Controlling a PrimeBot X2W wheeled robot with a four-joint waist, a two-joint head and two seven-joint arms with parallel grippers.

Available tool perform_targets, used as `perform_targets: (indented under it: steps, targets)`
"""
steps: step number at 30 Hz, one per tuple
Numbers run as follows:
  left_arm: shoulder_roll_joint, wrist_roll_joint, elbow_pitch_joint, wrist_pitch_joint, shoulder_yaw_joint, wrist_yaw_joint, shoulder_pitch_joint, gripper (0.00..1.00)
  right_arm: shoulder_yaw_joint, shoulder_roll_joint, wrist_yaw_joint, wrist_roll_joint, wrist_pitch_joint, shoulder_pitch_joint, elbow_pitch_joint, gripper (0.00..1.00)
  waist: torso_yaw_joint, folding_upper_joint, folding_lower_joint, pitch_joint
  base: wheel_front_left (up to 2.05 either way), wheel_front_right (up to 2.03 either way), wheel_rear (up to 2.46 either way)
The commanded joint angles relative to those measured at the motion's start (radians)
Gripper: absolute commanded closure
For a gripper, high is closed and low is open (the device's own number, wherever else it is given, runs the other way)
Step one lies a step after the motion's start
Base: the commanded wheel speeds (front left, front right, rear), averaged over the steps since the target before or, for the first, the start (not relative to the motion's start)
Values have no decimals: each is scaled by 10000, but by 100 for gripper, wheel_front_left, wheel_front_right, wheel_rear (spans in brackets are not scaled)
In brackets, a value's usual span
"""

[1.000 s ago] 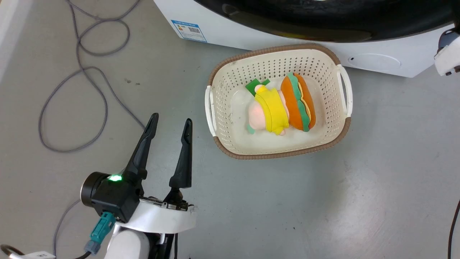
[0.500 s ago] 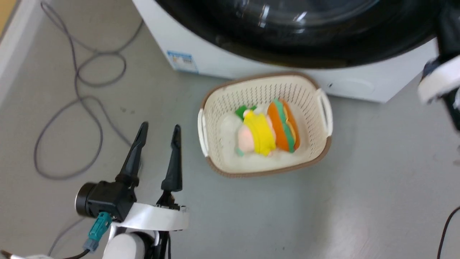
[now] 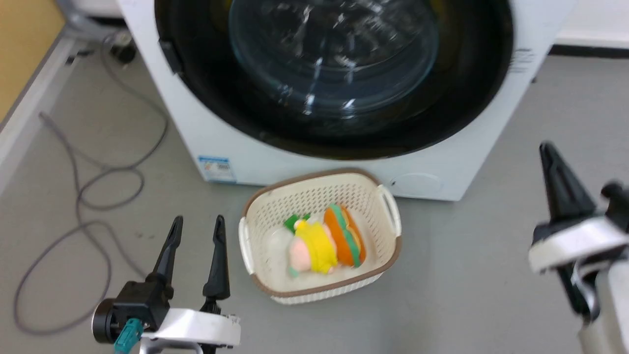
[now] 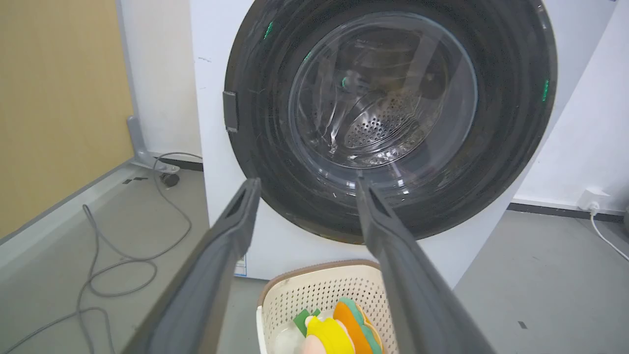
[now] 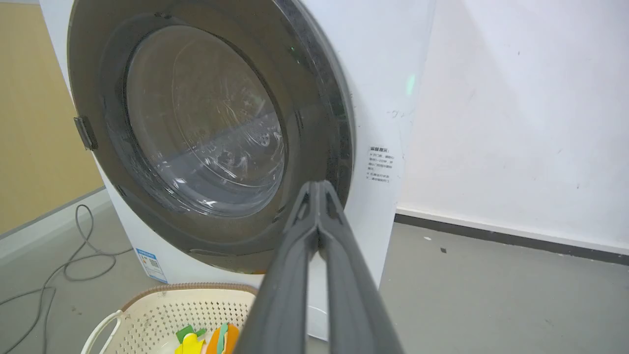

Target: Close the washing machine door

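At the lower left of the head view the left gripper [image 3: 198, 221] hangs over the floor, its fingers apart and holding nothing, pointing up the frame. Just to its right stands a cream basket [image 3: 314, 178] with soft toys [image 3: 322, 243] in it, touching the foot of the washing machine [image 3: 295, 169]. The door [image 3: 334, 73] fills the upper middle of the frame, up-frame of both grippers. Its flat round face is turned to the robot and its black rim lies against the white front, so it looks shut, though whether it is latched cannot be told. The small catch tab [image 4: 229, 110] sits on the door's left edge, so the left gripper looks the nearer for any last press. At the right edge, the right gripper [image 5: 318, 187] has its fingers together, empty.
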Motion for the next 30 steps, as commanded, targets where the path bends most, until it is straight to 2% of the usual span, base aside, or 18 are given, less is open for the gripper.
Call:
perform_targets:
  steps: [1, 10, 18, 19, 20, 21, 30]
  targets:
    - [3, -45, 65, -44, 67, -39, 187, 0, -147, 255, -11, -214, -35, 506, -412, 100, -400, 0, 1, -431, 0, 0, 0]
    - [3, -30, 493, -44, 63, -183, 608, 0, -1075, 1590, -11, -923, -41, 2740, -2225, 100, -676, 0, 1, -942, 0, 0, 0]
    - [3, 137, 863, -44, -106, -237, 735, 0, -1368, 2090, -11, -1201, -42, 4013, -2680, 100, -626, 0, 1, -1188, 0, 0, 0]
    - [3, 142, 891, -44, -120, -238, 739, 0, -1384, 2110, -11, -1247, -42, 4114, -2722, 80, -617, 0, 1, -1209, 0, 0, 0]
    - [3, 138, 913, -44, -131, -232, 745, 0, -1405, 2126, -11, -1290, -42, 4212, -2771, 24, -609, 0, 1, -1230, 0, 0, 0]
    - [3, 140, 929, -44, -142, -225, 750, 0, -1423, 2137, -11, -1343, -42, 4300, -2812, 0, -601, 0, 1, -1243, 0, 0, 0]
    - [3, 353, 913, -44, -259, -177, 740, 0, -1406, 2155, -11, -1083, -43, 4615, -2994, 0, -580, 0, 1, -1235, 0, 0, 0]
